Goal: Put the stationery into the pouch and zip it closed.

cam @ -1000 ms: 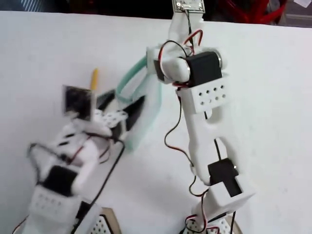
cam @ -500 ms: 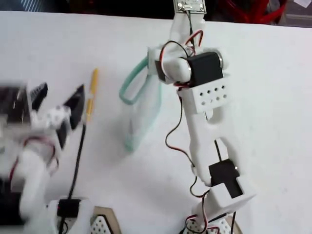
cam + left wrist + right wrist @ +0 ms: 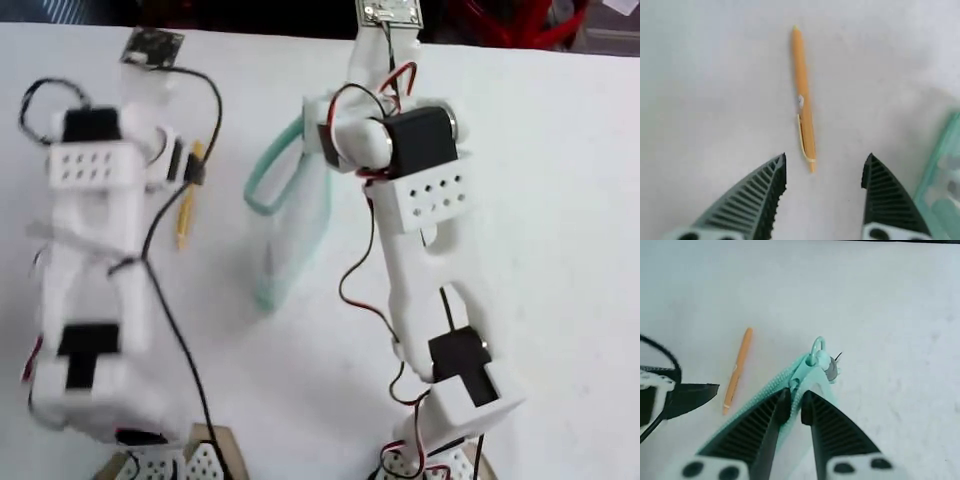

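An orange pen (image 3: 186,205) lies on the white table, left of a mint-green pouch (image 3: 292,225). My left gripper (image 3: 184,163) hangs open just above the pen's far end. From its wrist the pen (image 3: 804,100) lies ahead of the two black fingers (image 3: 771,187), and the pouch's edge (image 3: 946,182) shows at one side. My right gripper (image 3: 795,396) is shut on the pouch's zipper edge (image 3: 799,374), close to the ring pull (image 3: 818,346). The pouch's mouth stands open in a loop (image 3: 268,170). The pen (image 3: 737,371) lies apart from the pouch.
The table's far edge (image 3: 250,30) runs along the back with dark clutter beyond it. Wooden arm bases (image 3: 215,455) sit at the front edge. A black cable (image 3: 170,300) trails from the left arm. White table lies bare to the right of the right arm.
The left arm has swung away from the pouch to the left, then stretched out over the pen. The right arm and the pouch have stayed put.
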You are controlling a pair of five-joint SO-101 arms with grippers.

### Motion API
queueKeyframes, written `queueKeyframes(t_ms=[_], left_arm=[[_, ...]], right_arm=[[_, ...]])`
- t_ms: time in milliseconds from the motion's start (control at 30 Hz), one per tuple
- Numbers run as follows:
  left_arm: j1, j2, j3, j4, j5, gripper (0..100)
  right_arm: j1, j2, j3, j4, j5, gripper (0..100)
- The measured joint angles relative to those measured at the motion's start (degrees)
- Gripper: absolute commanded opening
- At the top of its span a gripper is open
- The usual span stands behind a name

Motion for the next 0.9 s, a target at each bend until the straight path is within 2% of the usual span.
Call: queueKeyframes(t_ms=[433, 667, 900], left_arm=[[-1.76, 43.52, -35.87, 0.35, 0.35, 24], [-2.99, 57.49, -56.18, 7.12, 3.78, 24], [-2.29, 64.97, -69.45, 12.40, 1.76, 11]], right_arm=[[0.00, 0.00, 0.00, 0.00, 0.00, 2.3], [0.00, 0.00, 0.00, 0.00, -0.44, 2.3], [0.00, 0.00, 0.00, 0.00, -0.44, 2.3]])
